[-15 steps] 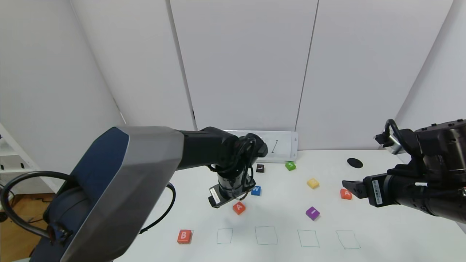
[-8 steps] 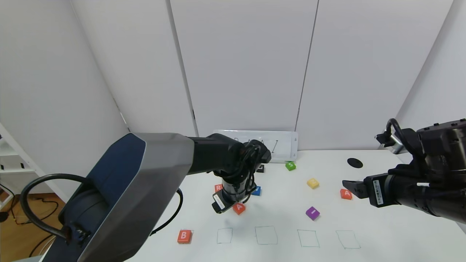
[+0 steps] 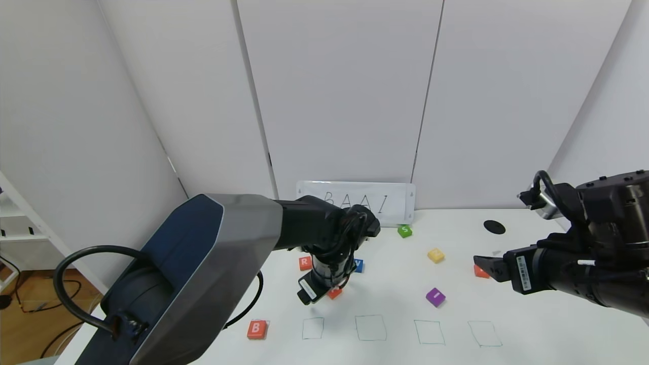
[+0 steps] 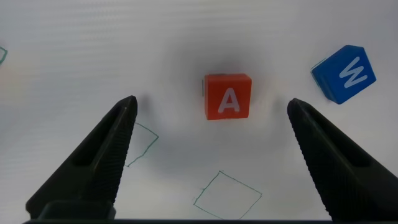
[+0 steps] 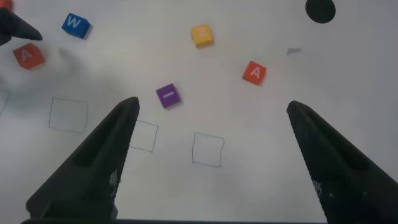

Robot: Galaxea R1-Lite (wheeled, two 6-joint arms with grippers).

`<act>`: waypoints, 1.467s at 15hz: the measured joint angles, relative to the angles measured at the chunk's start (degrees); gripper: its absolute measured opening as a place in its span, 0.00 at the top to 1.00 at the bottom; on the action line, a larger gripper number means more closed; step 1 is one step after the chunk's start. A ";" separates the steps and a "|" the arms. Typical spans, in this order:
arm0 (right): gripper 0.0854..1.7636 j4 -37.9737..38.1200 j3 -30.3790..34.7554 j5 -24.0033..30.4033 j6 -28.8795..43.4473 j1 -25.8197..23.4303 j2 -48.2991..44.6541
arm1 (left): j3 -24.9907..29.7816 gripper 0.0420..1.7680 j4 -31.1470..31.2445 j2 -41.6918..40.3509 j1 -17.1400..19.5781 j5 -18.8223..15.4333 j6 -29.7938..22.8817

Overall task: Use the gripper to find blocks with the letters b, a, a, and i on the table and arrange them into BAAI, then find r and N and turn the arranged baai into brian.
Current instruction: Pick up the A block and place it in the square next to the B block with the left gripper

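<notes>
My left gripper [image 4: 211, 103] hangs open over an orange-red A block [image 4: 228, 96], which lies between and just beyond its fingertips, untouched. The head view shows that A [image 3: 334, 293] half hidden under the left wrist. The B block [image 3: 256, 329] lies beside the leftmost green square [image 3: 313, 328]. The R block [image 3: 304, 262] sits just left of the left wrist. The purple I block [image 3: 435, 296] lies mid-right. My right gripper [image 3: 481, 263] hovers open and empty, partly covering the second A [image 5: 254, 72]. The N is hidden.
A blue W block [image 4: 344, 73], a green S block [image 3: 404, 231] and a yellow block [image 3: 435, 255] lie farther back on the white table [image 3: 532, 324]. A BAAI sign [image 3: 355, 203] leans on the wall. A black grommet [image 3: 494, 226] sits back right.
The left arm has swung nearer and lower over the A block, uncovering the R block and the sign. The right gripper has barely moved and still covers part of the second A.
</notes>
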 joint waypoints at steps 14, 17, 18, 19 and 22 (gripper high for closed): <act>0.03 0.00 0.27 0.07 -0.09 0.49 -0.24 | 0.02 0.03 -1.50 3.08 -1.30 3.69 -1.12; 0.03 0.00 0.35 0.05 -0.11 0.60 -0.24 | 0.00 0.03 -1.50 3.33 -1.30 3.89 -1.15; 0.03 0.00 0.35 0.05 -0.11 0.60 -0.24 | 0.00 0.03 -1.50 3.36 -1.30 4.27 -1.15; 0.03 0.00 0.35 0.07 -0.13 0.66 -0.26 | 0.00 0.03 -1.56 3.41 -1.30 4.57 -1.15; 0.03 0.00 0.46 0.00 -0.13 0.93 -0.37 | 0.00 0.03 -1.56 3.52 -1.30 4.93 -1.12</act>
